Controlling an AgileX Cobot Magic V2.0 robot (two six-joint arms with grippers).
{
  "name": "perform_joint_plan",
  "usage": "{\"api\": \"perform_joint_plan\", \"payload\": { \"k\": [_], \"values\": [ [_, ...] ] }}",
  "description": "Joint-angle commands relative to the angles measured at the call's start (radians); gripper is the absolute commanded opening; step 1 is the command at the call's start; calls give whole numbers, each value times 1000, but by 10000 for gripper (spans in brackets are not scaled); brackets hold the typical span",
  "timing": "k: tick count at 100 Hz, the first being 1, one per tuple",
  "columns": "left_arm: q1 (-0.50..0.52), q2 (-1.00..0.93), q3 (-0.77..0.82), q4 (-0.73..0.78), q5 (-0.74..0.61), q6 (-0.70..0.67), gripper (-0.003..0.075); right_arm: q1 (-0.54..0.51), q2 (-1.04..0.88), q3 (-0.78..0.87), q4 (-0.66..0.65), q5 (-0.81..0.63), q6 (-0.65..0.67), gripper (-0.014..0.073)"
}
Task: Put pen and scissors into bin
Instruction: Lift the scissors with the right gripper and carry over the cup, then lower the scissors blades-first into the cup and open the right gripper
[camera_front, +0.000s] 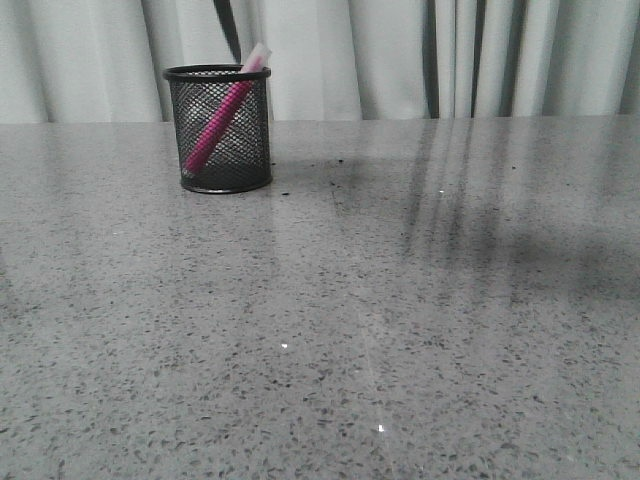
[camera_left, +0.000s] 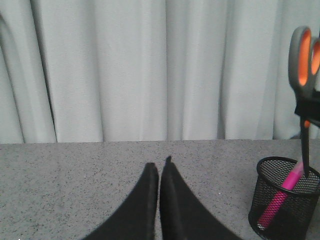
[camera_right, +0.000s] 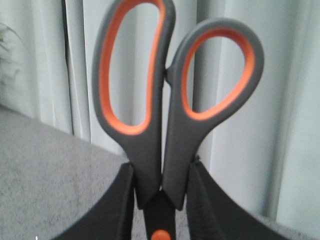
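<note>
Right gripper (camera_right: 160, 200) clamps the scissors (camera_right: 170, 100) upright, blade tip just above the bin (camera_left: 285, 205) holding the pen (camera_left: 280, 197); left gripper (camera_left: 159, 172) closed, empty.

Black wire-mesh bin (camera_front: 218, 130), glossy speckled stone table (camera_front: 400, 330)

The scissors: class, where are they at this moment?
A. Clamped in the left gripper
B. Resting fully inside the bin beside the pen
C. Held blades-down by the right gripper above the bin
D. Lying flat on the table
C: the right gripper clamps the scissors, whose blades hang down at the bin; the left gripper is shut and empty.
</note>
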Motion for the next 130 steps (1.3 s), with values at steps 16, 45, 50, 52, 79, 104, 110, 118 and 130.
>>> {"api": "perform_joint_plan", "payload": {
  "k": [16, 45, 50, 52, 79, 104, 110, 118, 130],
  "values": [
    [0, 0, -27, -29, -8, -3, -19, 0, 15, -40, -15, -82, 23, -76],
    [0, 0, -27, -29, -8, -3, -19, 0, 42, -38, -15, -46, 23, -76],
    [0, 0, -27, -29, -8, -3, -19, 0, 42, -38, -15, -42, 23, -76],
    [0, 0, -27, -29, -8, -3, -19, 0, 42, -38, -15, -40, 23, -76],
    [0, 0, -27, -29, -8, -3, -19, -2, 44, -38, -15, 10, 23, -76],
    [0, 0, -27, -29, -8, -3, -19, -2, 44, -38, -15, 10, 23, -33],
    [0, 0, -27, -29, -8, -3, -19, -2, 44, -38, -15, 10, 23, 22],
    [0, 0, -27, -29, -8, -3, -19, -2, 44, -38, -15, 10, 23, 111],
    [0, 0, -27, -29, -8, -3, -19, -2, 44, -38, -15, 10, 23, 216]
  ]
}}
